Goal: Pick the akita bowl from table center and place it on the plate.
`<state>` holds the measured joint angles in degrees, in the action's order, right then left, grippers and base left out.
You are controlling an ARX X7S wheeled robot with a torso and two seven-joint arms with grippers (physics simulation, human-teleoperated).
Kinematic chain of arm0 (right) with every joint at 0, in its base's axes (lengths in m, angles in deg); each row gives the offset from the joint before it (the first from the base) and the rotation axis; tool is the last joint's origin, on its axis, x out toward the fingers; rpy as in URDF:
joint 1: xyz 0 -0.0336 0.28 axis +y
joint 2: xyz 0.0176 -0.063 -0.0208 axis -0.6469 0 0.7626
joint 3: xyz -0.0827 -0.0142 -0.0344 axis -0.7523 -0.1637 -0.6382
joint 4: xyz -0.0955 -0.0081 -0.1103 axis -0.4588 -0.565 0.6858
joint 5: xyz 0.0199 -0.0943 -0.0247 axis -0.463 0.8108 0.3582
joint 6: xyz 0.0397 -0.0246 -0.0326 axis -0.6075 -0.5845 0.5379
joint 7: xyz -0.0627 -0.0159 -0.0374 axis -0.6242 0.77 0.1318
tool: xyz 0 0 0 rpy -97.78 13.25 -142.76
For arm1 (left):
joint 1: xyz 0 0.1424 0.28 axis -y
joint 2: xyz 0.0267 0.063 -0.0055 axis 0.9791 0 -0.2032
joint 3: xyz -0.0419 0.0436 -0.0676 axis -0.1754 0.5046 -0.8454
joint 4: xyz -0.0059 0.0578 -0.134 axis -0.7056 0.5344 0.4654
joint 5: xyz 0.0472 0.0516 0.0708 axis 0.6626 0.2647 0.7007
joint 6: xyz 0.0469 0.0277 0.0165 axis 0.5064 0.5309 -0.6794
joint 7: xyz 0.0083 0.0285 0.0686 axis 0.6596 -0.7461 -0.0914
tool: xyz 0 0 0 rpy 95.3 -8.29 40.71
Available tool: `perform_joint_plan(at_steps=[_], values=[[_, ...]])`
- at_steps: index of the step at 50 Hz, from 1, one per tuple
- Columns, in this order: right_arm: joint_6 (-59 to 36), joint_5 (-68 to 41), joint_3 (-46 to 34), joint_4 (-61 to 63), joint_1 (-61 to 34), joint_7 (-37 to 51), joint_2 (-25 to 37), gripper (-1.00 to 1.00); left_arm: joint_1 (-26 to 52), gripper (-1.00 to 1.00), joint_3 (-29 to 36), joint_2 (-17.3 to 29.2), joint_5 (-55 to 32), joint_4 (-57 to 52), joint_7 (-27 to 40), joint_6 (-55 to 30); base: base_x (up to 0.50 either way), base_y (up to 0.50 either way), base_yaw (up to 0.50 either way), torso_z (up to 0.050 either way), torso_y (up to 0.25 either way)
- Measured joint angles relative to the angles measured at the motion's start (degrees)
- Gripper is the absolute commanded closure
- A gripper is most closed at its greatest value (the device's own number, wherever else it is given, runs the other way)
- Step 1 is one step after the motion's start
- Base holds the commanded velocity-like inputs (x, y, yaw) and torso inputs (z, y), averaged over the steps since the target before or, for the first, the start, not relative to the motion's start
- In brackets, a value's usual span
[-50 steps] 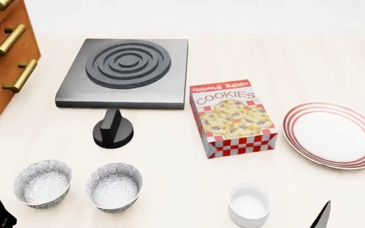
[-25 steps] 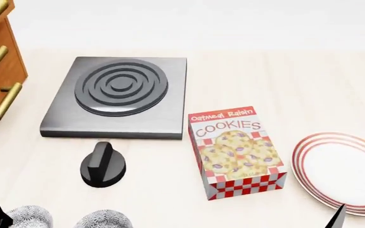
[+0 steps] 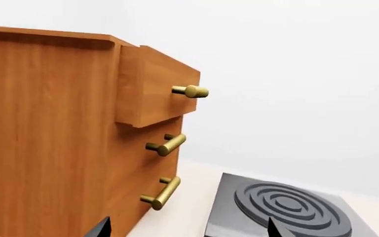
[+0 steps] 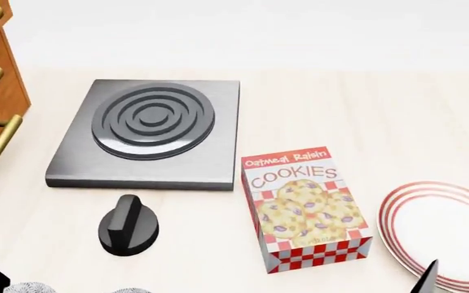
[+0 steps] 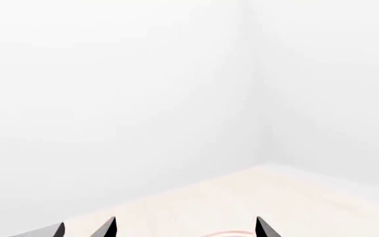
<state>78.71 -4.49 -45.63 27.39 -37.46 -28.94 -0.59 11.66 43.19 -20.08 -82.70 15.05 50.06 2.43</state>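
Note:
Two speckled bowl rims point(image 4: 31, 288) point(image 4: 132, 290) barely show at the bottom edge of the head view; I cannot tell which is the akita bowl. The plate point(image 4: 450, 232), white with red rings, lies at the right and is cut by the frame edge. Its rim shows faintly in the right wrist view as a pink arc point(image 5: 229, 233). My left gripper point(image 3: 187, 229) is open and empty, facing the drawers and the stove. My right gripper point(image 5: 185, 228) is open and empty above the table near the plate. One dark finger point(image 4: 426, 279) of it overlaps the plate's near rim.
A black stove plate point(image 4: 149, 131) sits at the back left, with a black knob point(image 4: 129, 229) in front of it. A cookies box point(image 4: 304, 207) lies between the knob and the plate. A wooden drawer unit with brass handles point(image 3: 57, 138) stands at the far left.
The head view has lifted: everything slid down the frame. The two speckled bowls sank to the bottom edge, and the white cup left the view. Both arms stay low.

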Motion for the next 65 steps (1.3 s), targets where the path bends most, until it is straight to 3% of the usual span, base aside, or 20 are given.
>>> perform_joint_plan(at_steps=[17,33,43,65], values=[[-5.7,-0.6,-3.6,2.2,-0.7,0.2,2.2,-1.0,-0.4,-1.0,-1.4,0.8,-1.9,-1.9,1.5,-1.0,0.0,0.0,0.0,0.0,0.0],[-35.0,-16.4,-10.7,14.5,-11.1,0.5,10.2,-1.0,-1.7,-1.0,-5.4,1.7,-5.3,-4.5,3.1,-1.5,0.0,0.0,0.0,0.0,0.0],[-53.2,-30.9,-12.5,15.8,-20.6,4.7,10.3,-1.0,-2.9,-1.0,-7.5,1.7,-6.6,-5.0,3.8,-0.3,0.0,0.0,0.0,0.0,0.0],[-71.9,-47.7,-15.1,9.7,-32.1,13.6,6.8,-1.0,-4.7,-1.0,-8.8,1.5,-9.4,-6.8,4.4,0.7,0.0,0.0,0.0,0.0,0.0]])
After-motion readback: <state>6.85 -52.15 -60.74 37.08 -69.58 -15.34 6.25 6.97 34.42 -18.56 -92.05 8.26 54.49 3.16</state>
